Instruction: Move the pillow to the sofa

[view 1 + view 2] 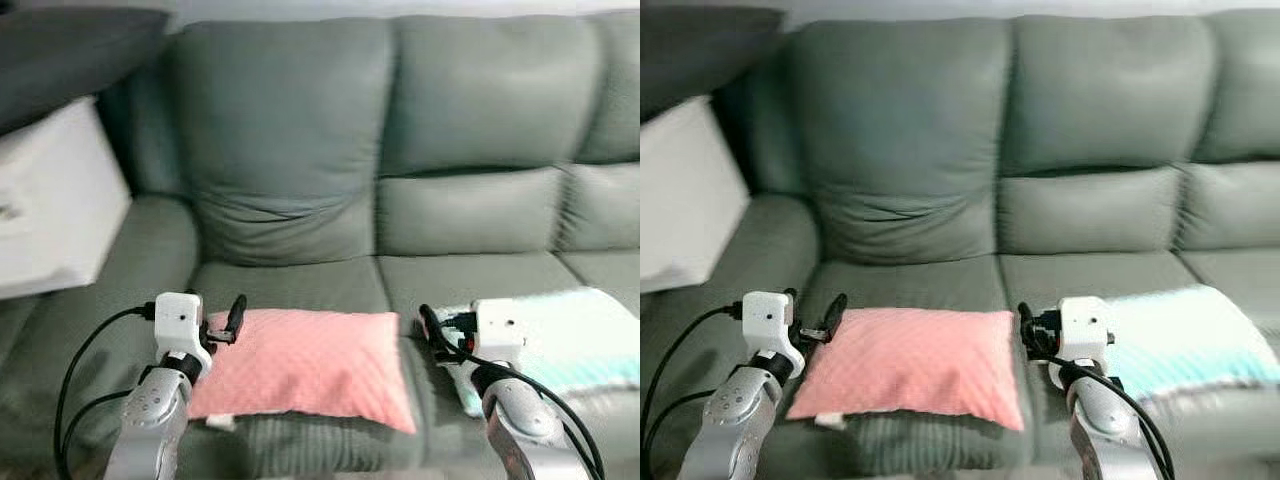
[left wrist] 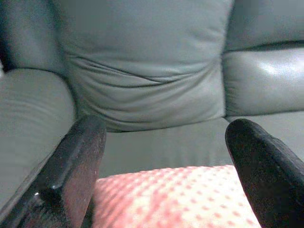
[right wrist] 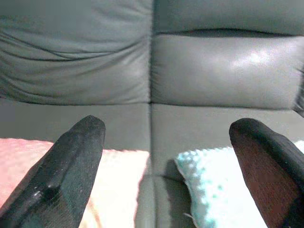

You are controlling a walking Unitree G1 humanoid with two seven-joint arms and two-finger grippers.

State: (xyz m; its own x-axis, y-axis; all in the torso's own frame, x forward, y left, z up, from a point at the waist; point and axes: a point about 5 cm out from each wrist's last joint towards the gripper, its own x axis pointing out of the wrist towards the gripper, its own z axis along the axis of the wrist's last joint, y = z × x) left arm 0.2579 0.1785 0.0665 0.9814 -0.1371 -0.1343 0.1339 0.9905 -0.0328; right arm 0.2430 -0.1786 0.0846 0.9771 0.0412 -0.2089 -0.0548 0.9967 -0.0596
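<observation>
A pink dotted pillow (image 1: 305, 365) lies flat on the grey sofa's seat (image 1: 290, 285), near the front edge. My left gripper (image 1: 233, 318) hovers at the pillow's left end. In the left wrist view its fingers (image 2: 71, 171) stand wide apart, open, with the pillow's edge (image 2: 175, 197) low between them. My right gripper (image 1: 431, 330) sits just off the pillow's right end, over the seam between two seat cushions. It is open too, its fingers (image 3: 71, 161) spread with the pink pillow (image 3: 118, 171) on one side and a teal-white one on the other.
A white and teal pillow (image 1: 570, 340) rests on the seat to the right of my right gripper. A white block (image 1: 50, 200) leans on the sofa's left armrest (image 1: 150, 260) under a dark cushion (image 1: 70, 50). The backrest (image 1: 400, 110) rises behind.
</observation>
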